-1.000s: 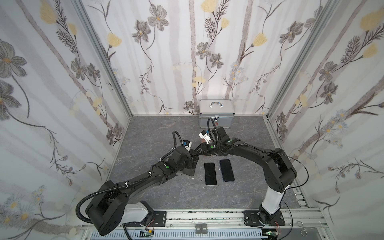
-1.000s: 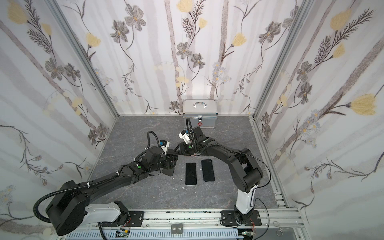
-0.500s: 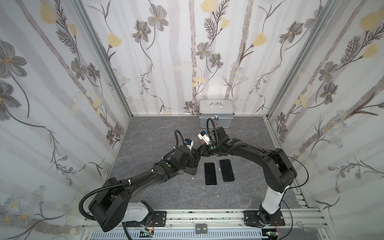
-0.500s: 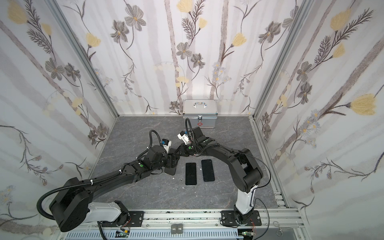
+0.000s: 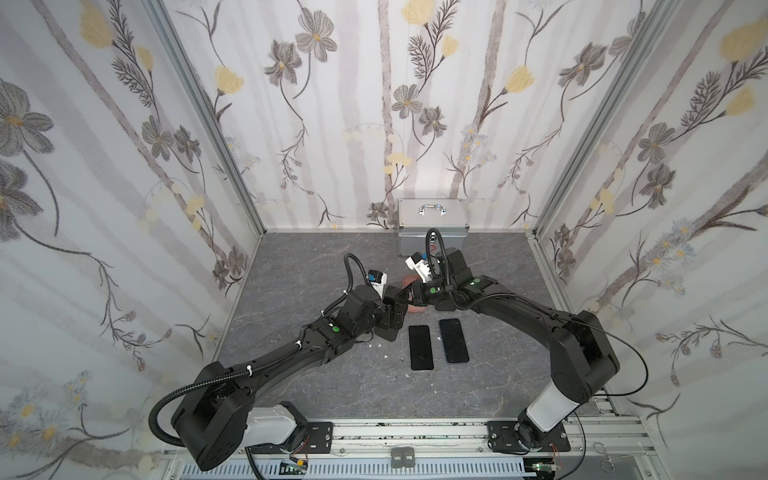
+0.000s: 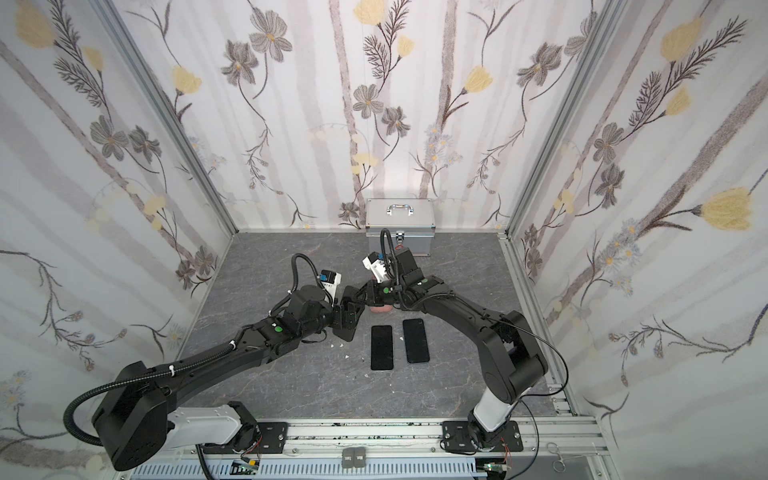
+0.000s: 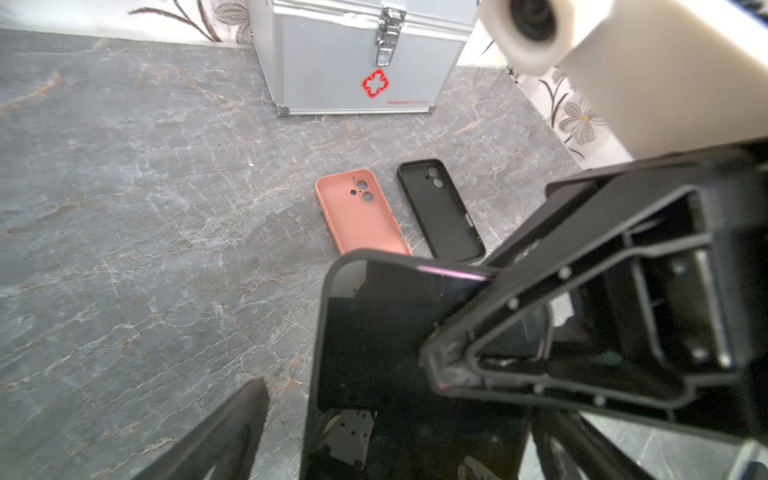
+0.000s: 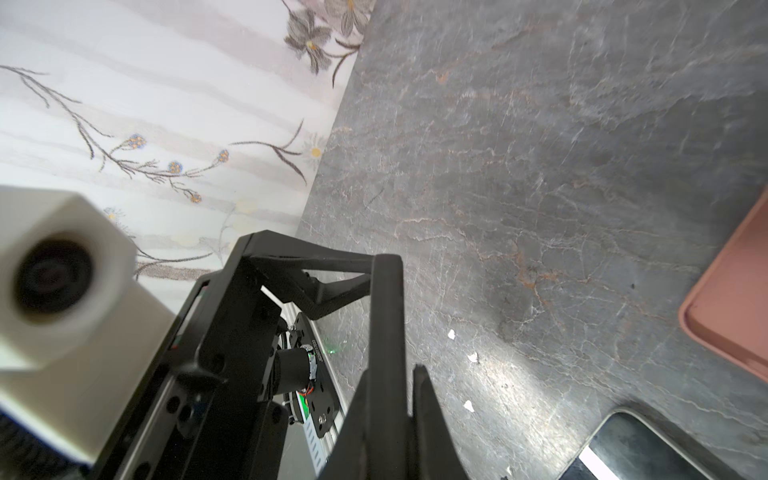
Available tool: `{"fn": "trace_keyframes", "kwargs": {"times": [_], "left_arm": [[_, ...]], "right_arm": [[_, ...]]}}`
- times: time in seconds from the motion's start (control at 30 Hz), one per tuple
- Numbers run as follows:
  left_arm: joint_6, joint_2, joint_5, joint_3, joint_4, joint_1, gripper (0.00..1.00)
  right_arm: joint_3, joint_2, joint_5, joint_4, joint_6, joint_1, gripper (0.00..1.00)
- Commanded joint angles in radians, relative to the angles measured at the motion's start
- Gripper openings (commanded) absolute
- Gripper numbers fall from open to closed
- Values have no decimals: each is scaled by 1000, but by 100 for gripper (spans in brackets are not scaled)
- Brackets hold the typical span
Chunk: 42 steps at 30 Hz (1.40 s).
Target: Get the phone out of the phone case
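A dark phone in a black phone case stands on edge between the two arms. My right gripper is shut on its upper corner, and the slab shows edge-on between the fingers. My left gripper stands open around its lower part, with floor showing between the phone and one finger. In both top views the grippers meet mid-table, the left gripper against the right gripper. A thin purple line shows along the phone's top edge.
An empty pink case and an empty black case lie on the grey floor behind. Two bare phones lie side by side nearer the front. A silver first-aid box stands at the back wall.
My left gripper's jaws have spread wider around the cased phone. My right gripper has closed on its upper corner. The left arm has edged toward the right arm.
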Motion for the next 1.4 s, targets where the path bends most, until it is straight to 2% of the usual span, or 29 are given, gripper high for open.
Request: {"fn": "trace_keyframes", "kwargs": {"times": [0.0, 0.23, 0.47, 0.6, 0.7, 0.87, 0.97, 1.13, 1.23, 1.37], "left_arm": [[-43, -46, -13, 32, 26, 1, 100], [-117, -138, 56, 68, 30, 34, 100], [-168, -202, 289, 71, 115, 132, 100], [-247, -219, 459, 28, 255, 204, 100], [-254, -212, 540, 37, 296, 215, 100], [-227, -205, 654, 59, 320, 215, 98], [-215, -198, 707, 69, 333, 211, 93], [-196, -163, 798, 104, 341, 175, 83], [-180, -151, 828, 112, 345, 155, 72], [-178, -157, 842, 116, 347, 147, 57]], "right_arm": [[-34, -69, 94, 104, 36, -28, 0], [-219, -265, 89, 388, 123, -126, 0], [-328, -445, 123, 544, 143, -208, 0], [-393, -529, 73, 722, 156, -253, 0], [-375, -550, -11, 746, 154, -283, 0], [-302, -508, -299, 802, 252, -305, 0], [-291, -490, -395, 885, 308, -304, 0], [-296, -481, -443, 992, 402, -300, 0], [-306, -473, -467, 1094, 476, -300, 0], [-299, -470, -478, 1126, 514, -300, 0]]}}
